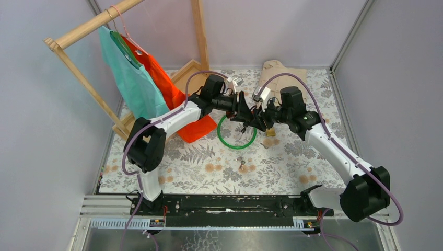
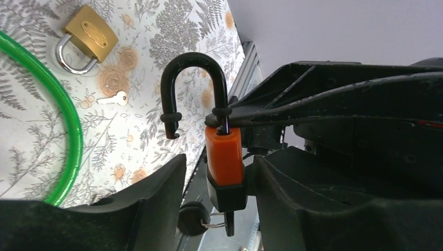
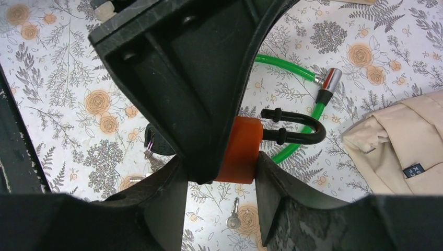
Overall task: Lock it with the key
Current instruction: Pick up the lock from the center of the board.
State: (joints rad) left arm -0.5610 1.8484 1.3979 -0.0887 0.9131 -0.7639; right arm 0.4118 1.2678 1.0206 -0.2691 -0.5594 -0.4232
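An orange padlock (image 2: 224,157) with a black base hangs in the air between both arms. Its black shackle (image 2: 193,57) is open, the free end clear of the body. A black-headed key (image 2: 230,222) sticks out of the base, and a second black key head (image 2: 192,218) dangles from its ring. My right gripper (image 3: 219,172) is shut on the padlock's orange body (image 3: 244,149). My left gripper (image 2: 222,172) straddles the padlock's base, open: one finger is close against it, the other stands well apart. From above, left gripper (image 1: 243,107) and right gripper (image 1: 264,117) meet nose to nose.
Below lie a green cable lock (image 1: 237,148), a brass padlock (image 2: 88,37) and a small silver key (image 2: 114,98). Another loose key (image 3: 233,219) and a key bunch (image 1: 242,166) are on the floral cloth. A beige garment (image 1: 277,73) and a wooden clothes rack (image 1: 138,78) stand behind.
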